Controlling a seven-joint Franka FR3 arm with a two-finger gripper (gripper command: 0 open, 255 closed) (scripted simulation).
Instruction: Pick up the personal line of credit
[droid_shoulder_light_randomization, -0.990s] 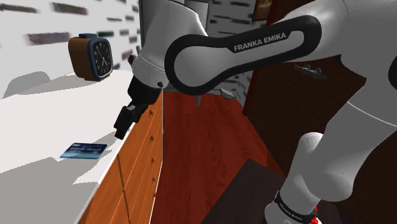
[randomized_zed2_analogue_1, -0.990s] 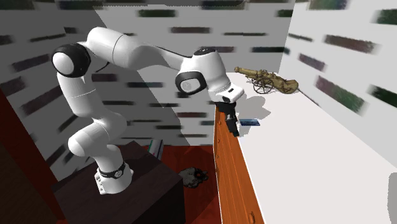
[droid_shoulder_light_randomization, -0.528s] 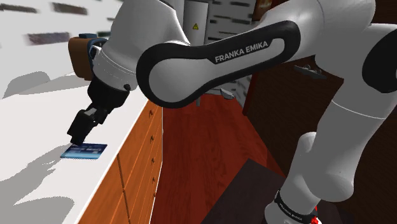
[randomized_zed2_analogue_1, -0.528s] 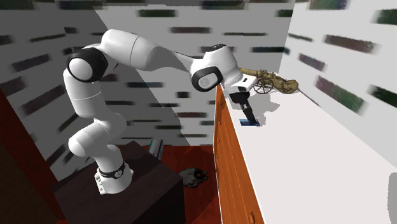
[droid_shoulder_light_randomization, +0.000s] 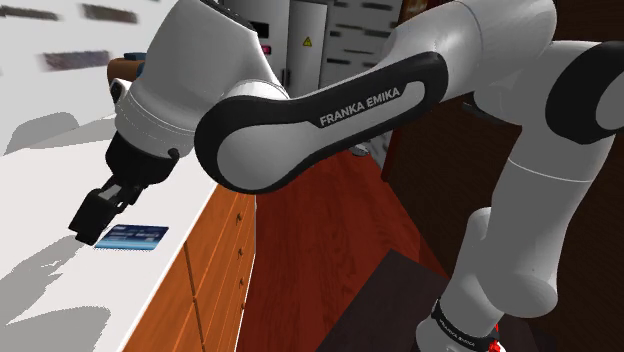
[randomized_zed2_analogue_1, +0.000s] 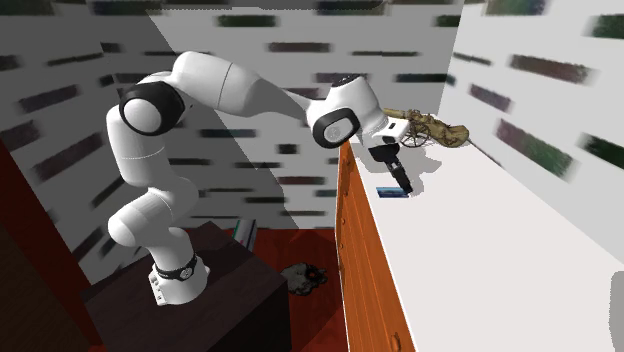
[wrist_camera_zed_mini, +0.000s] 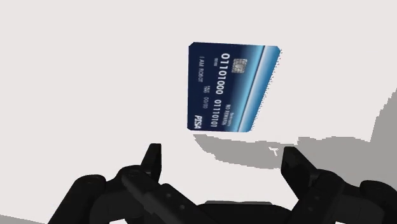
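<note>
A dark blue bank card (wrist_camera_zed_mini: 232, 87) lies flat on an orange drawer chest's (droid_shoulder_light_randomization: 215, 270) white top (droid_shoulder_light_randomization: 40, 200), near its edge. The black gripper (wrist_camera_zed_mini: 226, 159) hangs close by, fingers apart and empty. Red floor (droid_shoulder_light_randomization: 320, 230) lies below, with brick-patterned walls (randomized_zed2_analogue_1: 540, 100) around.

**A:** What room do we have around the blue card (wrist_camera_zed_mini: 232, 87)?

**B:** Bare white desk (wrist_camera_zed_mini: 76, 76) on every side of the card, and nothing touches it. Our end effector (wrist_camera_zed_mini: 222, 153) hangs just beside the card, its fingers apart and open air between them.

**A:** What stands in our way?

**B:** Little. Behind the card, toward the wall, we see an orange-cased thing (droid_shoulder_light_randomization: 117, 70), well apart and mostly hidden by our arm. A brass cannon model (randomized_zed2_analogue_1: 430, 128) stands farther along the desk, also well apart from the card.

**A:** And the edge?

**B:** The card lies near the edge above the wooden drawer fronts (droid_shoulder_light_randomization: 215, 260). Past that edge we have open air down to the red floor (droid_shoulder_light_randomization: 320, 230).
</note>
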